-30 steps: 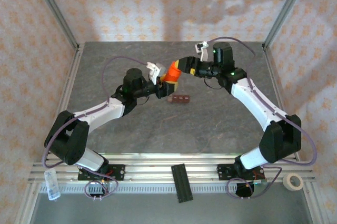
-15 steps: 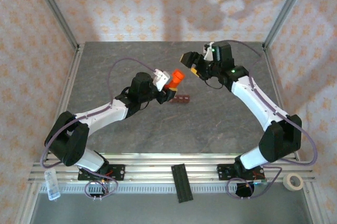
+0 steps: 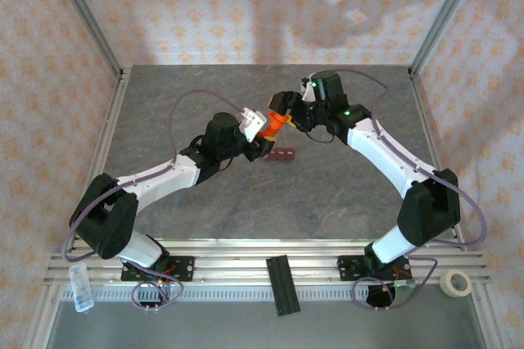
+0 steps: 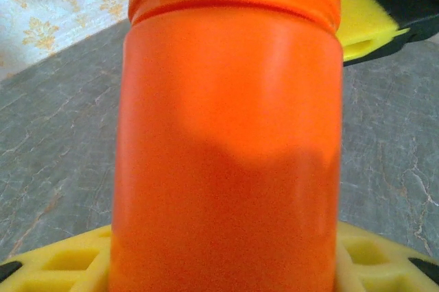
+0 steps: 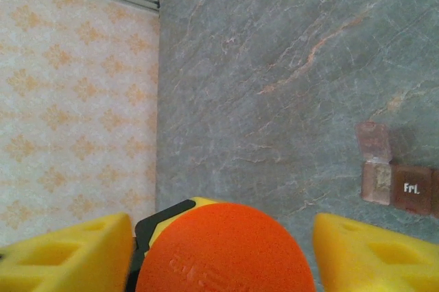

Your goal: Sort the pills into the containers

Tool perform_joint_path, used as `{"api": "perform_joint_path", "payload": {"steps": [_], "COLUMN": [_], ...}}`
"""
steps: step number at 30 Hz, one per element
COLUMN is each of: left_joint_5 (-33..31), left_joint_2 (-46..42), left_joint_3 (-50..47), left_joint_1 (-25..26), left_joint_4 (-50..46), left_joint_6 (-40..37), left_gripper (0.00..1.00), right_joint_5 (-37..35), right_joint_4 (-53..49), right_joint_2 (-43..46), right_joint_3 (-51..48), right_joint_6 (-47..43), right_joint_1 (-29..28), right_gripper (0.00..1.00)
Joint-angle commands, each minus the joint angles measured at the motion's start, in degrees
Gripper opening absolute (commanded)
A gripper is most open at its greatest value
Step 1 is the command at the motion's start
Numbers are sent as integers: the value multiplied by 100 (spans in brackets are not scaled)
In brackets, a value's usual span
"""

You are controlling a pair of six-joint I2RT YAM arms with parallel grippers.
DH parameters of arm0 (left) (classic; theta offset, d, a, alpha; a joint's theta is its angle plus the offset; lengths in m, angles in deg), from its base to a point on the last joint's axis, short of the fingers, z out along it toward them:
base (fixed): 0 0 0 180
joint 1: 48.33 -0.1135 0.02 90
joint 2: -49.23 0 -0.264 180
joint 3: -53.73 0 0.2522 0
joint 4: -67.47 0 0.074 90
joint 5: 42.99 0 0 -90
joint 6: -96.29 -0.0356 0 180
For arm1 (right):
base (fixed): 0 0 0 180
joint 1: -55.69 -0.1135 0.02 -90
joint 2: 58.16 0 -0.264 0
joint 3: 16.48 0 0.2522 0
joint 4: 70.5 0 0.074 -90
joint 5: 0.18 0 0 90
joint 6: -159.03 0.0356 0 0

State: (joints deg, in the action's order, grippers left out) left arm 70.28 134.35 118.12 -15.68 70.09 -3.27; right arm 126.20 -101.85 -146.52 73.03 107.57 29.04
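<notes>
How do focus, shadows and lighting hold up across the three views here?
Top external: sharp and evenly lit, with soft grey shadows on the back wall. Left wrist: the orange bottle sits so close that it is soft, its lower half in shadow. Right wrist: the table is crisp and the label on the containers legible; the bottle's cap is slightly soft.

The containers (image 5: pixel 396 184) run off the right wrist view's edge; the left wrist view crops the bottle (image 4: pixel 230 141) top and bottom.
</notes>
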Motion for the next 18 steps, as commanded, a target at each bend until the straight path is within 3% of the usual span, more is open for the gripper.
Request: {"api": "perform_joint_path", "payload": {"steps": [1, 10, 14, 18], "left_joint_5": [-115, 112, 908, 1887], "left_joint_2": [-40, -13, -82, -83], "left_joint_3": [197, 197, 211, 169], "left_joint_1": [40, 7, -173, -449], "left_joint_4": [150, 381, 516, 1084], "left_joint_6": [-108, 201, 586, 1448], "left_gripper": [0, 0, 0, 0], "right_joint_5": [17, 1, 98, 1039], "right_joint_4": [94, 115, 452, 1641], "right_joint_2": [-33, 138, 363, 634], "right_joint_3": [-32, -189, -327, -799], "right_joint_6": [22, -403, -1205, -1566], "right_joint_1": [-56, -53, 118, 422], "right_gripper": [58, 40, 39, 40]}}
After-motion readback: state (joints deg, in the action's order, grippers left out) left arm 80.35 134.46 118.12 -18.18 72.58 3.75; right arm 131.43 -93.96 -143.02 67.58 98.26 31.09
